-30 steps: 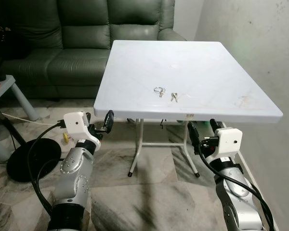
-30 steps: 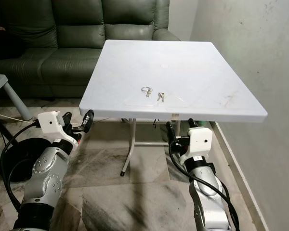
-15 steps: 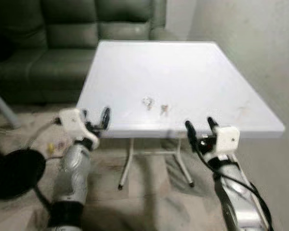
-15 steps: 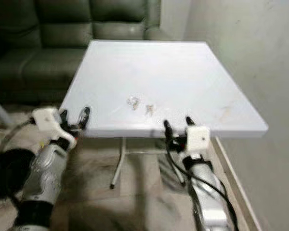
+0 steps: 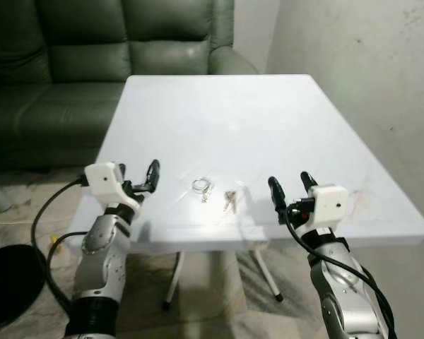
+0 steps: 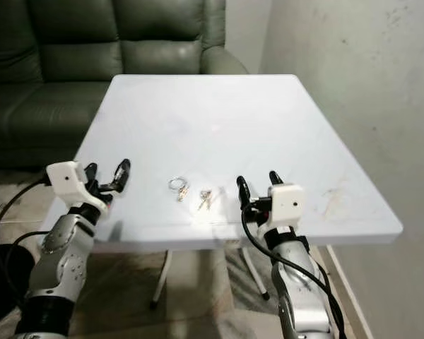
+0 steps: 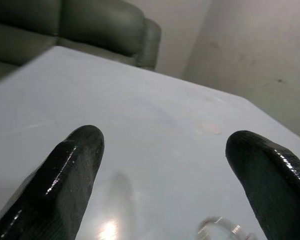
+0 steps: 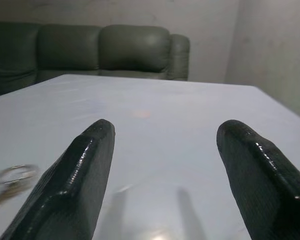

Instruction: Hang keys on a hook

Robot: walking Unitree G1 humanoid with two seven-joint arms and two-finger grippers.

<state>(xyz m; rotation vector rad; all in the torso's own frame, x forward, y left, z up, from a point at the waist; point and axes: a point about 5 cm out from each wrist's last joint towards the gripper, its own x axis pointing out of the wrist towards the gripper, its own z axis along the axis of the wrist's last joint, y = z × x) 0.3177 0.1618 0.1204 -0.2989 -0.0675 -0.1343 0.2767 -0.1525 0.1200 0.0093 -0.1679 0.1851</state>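
Observation:
A small metal key ring (image 5: 201,186) and a couple of keys (image 5: 230,200) lie on the white table (image 5: 219,106), near its front edge. My left gripper (image 5: 138,171) is open and hovers over the table's front left part, left of the ring. My right gripper (image 5: 289,185) is open too, just right of the keys. The left wrist view shows the ring (image 7: 219,228) between its two black fingers (image 7: 65,185), low ahead. In the right wrist view the keys (image 8: 10,177) lie off to one side of the fingers (image 8: 75,180).
A dark green sofa (image 5: 92,63) stands behind the table. A grey wall (image 5: 367,70) runs along the right side. On the floor at the left sits a black round base (image 5: 7,282) with a cable.
The camera has come closer and looks down on the table more steeply. Both grippers, earlier just in front of the table's front edge, are now over the tabletop on either side of the keys.

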